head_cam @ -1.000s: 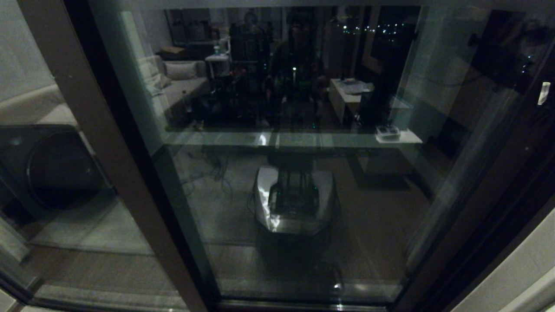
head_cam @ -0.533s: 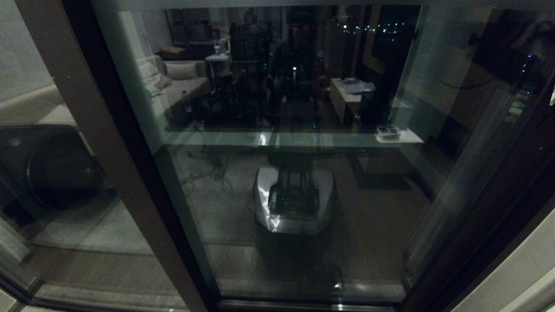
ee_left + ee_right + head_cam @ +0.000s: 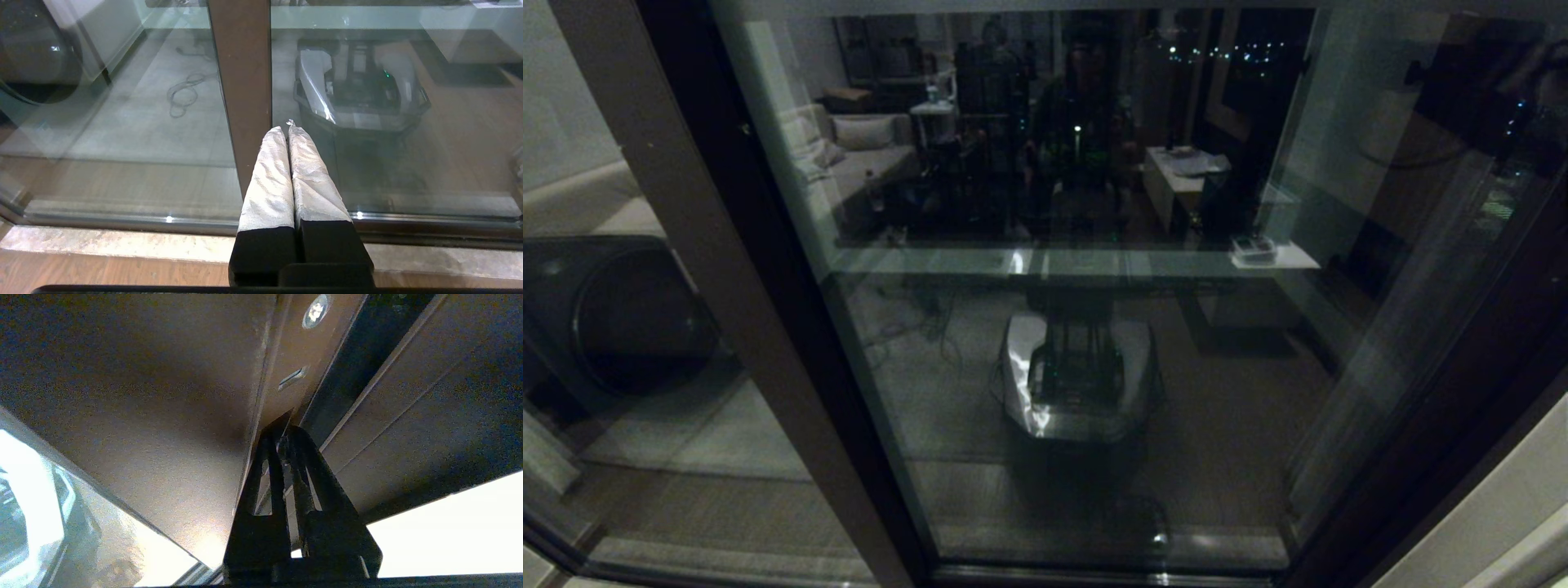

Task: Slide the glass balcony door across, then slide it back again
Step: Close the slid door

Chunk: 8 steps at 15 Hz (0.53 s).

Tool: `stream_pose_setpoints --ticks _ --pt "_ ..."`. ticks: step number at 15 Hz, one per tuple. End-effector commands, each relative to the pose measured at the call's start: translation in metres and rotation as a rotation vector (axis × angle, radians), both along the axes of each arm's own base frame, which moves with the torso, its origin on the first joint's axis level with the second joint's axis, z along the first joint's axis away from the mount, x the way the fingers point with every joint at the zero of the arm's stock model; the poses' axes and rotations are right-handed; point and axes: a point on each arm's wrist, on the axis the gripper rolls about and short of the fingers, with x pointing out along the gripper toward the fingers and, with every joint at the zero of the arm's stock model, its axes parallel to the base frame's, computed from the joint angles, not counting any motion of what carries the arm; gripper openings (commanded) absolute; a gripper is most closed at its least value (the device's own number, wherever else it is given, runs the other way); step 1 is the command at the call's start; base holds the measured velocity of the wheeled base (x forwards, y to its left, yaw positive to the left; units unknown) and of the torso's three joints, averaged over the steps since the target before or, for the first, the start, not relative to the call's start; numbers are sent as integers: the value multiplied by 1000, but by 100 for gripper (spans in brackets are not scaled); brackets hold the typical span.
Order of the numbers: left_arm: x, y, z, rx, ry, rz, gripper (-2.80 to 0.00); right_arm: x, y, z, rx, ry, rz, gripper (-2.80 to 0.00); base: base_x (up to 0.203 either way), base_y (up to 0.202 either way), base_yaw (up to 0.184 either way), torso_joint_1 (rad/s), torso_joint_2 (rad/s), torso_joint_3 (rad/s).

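The glass balcony door point(image 3: 1078, 327) is filling nearly the whole head view, its reflective pane mirroring the room and the robot's own base. Its dark brown stile point(image 3: 1445, 392) is running down the right side, close against the outer frame, while a plain brown post point(image 3: 711, 269) of the fixed panel is standing on the left.

The right gripper point(image 3: 286, 435) is working at that stile: in the right wrist view its black fingers are pressed together with nothing between them, and their tips are resting at the edge of the stile, just below a narrow slot point(image 3: 292, 377) and a small screw point(image 3: 315, 310). The tips seem to be wedged into the stile's edge, though the dim, close view is making the exact contact hard to confirm.

The left gripper point(image 3: 288, 130) is hovering in front of the glass, well above the floor track point(image 3: 408, 228), its padded fingers clenched on nothing and pointing at the brown post point(image 3: 243, 81); it is looking idle.

Judging by the stile sitting so near the frame, the door is standing at or close to its shut position. Whether this is the start of the first slide or the end of the return, these views are not settling it, so how much is left remains unclear.

No brand, label or readable writing is showing anywhere.
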Motion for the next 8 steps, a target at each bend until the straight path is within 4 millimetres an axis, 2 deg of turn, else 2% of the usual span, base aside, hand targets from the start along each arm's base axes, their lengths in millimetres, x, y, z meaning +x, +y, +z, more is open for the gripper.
stream_pose_setpoints --ticks 1,4,8 --pt "0 0 0 0 1 0 -280 -12 5 6 3 -5 15 -280 0 0 0 0 0 0" --pt "0 0 0 0 1 0 -280 -36 15 15 10 -20 54 -280 0 0 0 0 0 0" --pt "0 0 0 0 0 -1 -280 -79 27 30 15 -65 106 -280 0 0 0 0 0 0"
